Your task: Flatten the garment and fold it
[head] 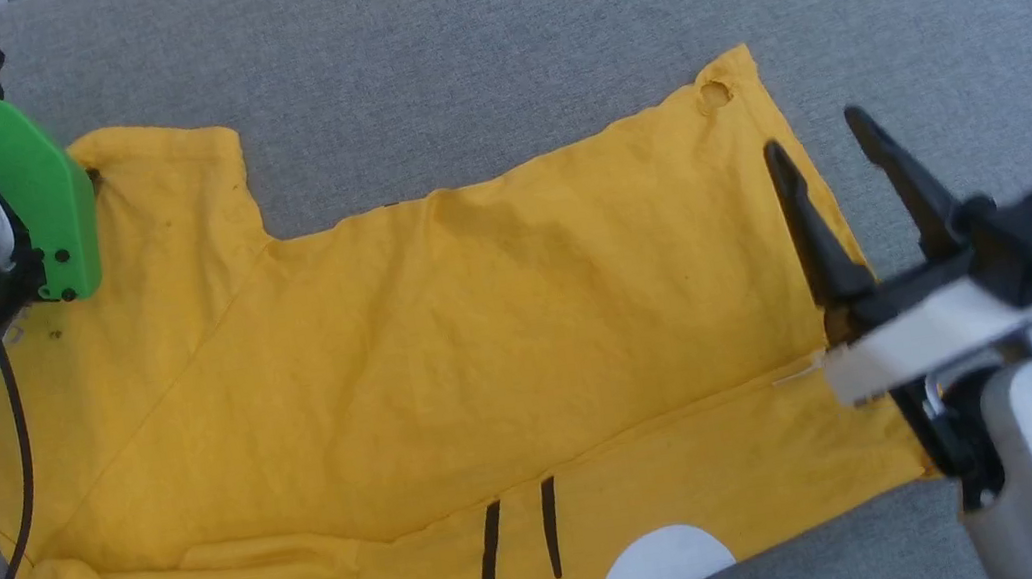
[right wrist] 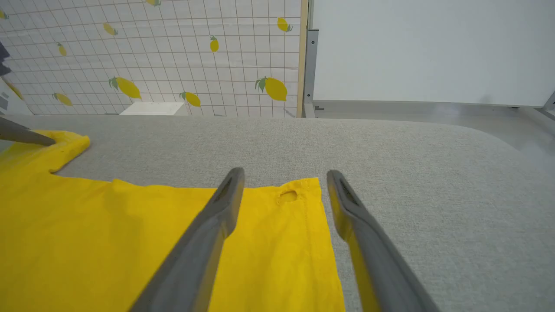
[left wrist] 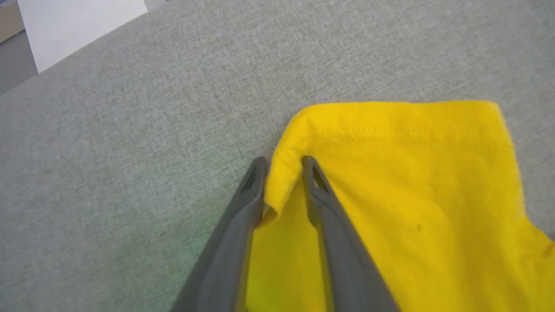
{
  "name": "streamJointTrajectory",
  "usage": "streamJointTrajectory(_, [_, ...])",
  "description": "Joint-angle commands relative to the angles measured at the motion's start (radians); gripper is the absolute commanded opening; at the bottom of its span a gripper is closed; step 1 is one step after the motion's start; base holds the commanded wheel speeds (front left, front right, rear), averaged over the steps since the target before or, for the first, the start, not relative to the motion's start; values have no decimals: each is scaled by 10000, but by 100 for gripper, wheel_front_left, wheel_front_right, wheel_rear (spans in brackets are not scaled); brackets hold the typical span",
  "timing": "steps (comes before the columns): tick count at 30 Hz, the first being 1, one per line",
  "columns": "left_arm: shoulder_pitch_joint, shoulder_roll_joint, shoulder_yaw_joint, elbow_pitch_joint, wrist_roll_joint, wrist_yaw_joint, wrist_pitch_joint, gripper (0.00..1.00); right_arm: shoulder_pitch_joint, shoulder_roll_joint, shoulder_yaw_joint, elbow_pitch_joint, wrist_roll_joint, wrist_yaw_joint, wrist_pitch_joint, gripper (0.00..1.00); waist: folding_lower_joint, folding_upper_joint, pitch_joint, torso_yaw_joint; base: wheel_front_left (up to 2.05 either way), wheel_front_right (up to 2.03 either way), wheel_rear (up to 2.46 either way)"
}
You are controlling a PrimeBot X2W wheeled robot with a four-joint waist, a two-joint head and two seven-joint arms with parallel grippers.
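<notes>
Overall: the garment [head: 442, 340] was spread across the grey tabletop [head: 538, 14], with its plain yellow side uppermost over most of its area.
Print: black strokes [head: 494, 575] and a white patch [head: 660, 562] with a red dot were shown along the near edge, below a fold line in the cloth.
Sleeve: one short sleeve [head: 158, 188] was laid out at the far left corner of the garment.
Left gripper [left wrist: 282, 162]: the jaws were drawn narrow, and a raised fold of the sleeve's hemmed corner was held between them. The rest of the sleeve was spread to the right in the left wrist view.
Green plate [head: 27, 186]: it was mounted at the left wrist, and the left fingers were largely hidden by it in the head view.
Right gripper [head: 815, 134]: the jaws were spread wide and nothing was gripped.
Right jaws and garment: one finger was set over the cloth just inside the right side edge and the other over bare tabletop just beyond it, so the edge was straddled near the far right corner.
Contact: the right fingers were not touching the cloth.
Corner mark: a small round pucker [head: 713, 93] was seen close to that corner, just ahead of the right fingertips.
Background: a lemon-printed wall [right wrist: 151, 56] was seen beyond the tabletop.
</notes>
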Motion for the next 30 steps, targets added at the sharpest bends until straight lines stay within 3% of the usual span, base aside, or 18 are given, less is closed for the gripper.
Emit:
streamJointTrajectory(1, [104,74,-97,26,-97,62,140,0,-559,-134,13,137,-138,-15,352,100,-1,-1,14,19,0,0,0])
streamJointTrajectory(4, [78,109,-125,-139,-92,64,175,0,-1509,-208,-94,591,-186,-15,1354,100,-1,-1,40,53,0,0,0])
streamJointTrajectory(13, [-32,33,-216,-519,-132,28,132,0,-4385,-138,-688,3581,362,-15,6163,100,-1,-1,221,344,0,0,0])
streamJointTrajectory(19, [-160,-57,-303,-604,-141,-59,15,0,-5341,-120,-657,4838,369,-15,8107,98,-1,-1,349,534,0,0,0])
streamJointTrajectory(20, [-173,-65,-312,-602,-141,-68,-11,0,-5428,-144,-623,4941,310,-15,8264,93,-1,-1,361,552,0,0,0])
streamJointTrajectory(21, [-176,-81,-324,-594,-142,-78,-50,0,-5518,-185,-568,5048,219,-15,8403,49,-1,-1,365,576,0,0,0])
streamJointTrajectory(22, [-175,-100,-330,-587,-151,-86,-89,0,-5574,-207,-512,5126,177,-15,8506,41,-1,-1,364,596,0,0,0])
streamJointTrajectory(25, [-164,-135,-347,-556,-170,-128,-255,0,-5726,-284,-323,5339,132,-15,8768,0,-1,-1,358,638,0,0,0])
streamJointTrajectory(30, [-212,-126,-264,-645,268,-145,-1745,0,-5785,-358,-341,5336,150,-15,8453,0,-1,-1,183,698,0,0,0])
